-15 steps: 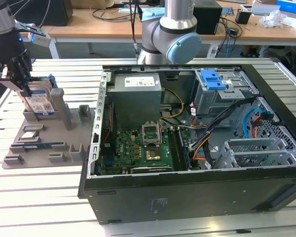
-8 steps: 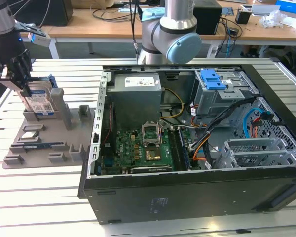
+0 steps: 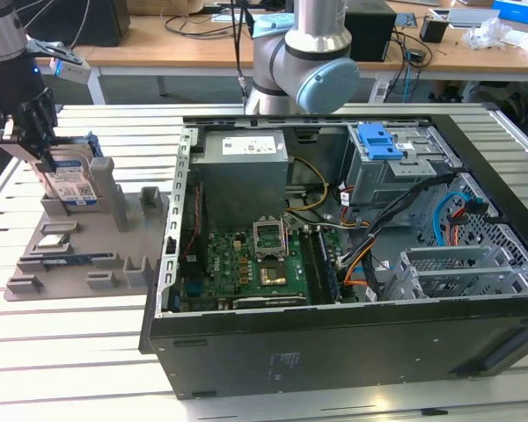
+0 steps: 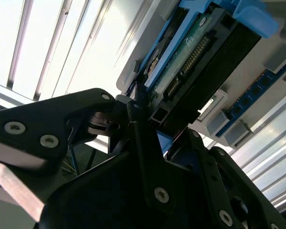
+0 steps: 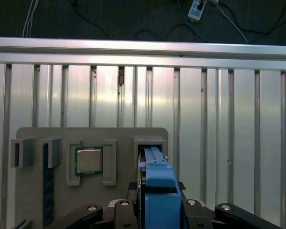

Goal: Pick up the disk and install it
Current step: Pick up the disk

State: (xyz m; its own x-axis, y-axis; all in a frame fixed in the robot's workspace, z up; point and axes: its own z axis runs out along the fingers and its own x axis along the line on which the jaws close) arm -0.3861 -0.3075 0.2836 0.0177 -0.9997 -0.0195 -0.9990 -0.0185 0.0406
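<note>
A silver metal table (image 3: 70, 352) with long parallel slots across its top carries everything; in the first wrist view its ribbed surface (image 5: 219, 119) ends at a raised rail along one edge. Toward the exterior view's left a flat grey parts holder (image 3: 79, 255) with moulded pockets and upright posts lies on it, and just beside that, toward the exterior view's right, stands a large black computer case (image 3: 334, 352) with its side open

Pincer (image 3: 42, 145) hides part of disk (image 3: 71, 183).
</note>
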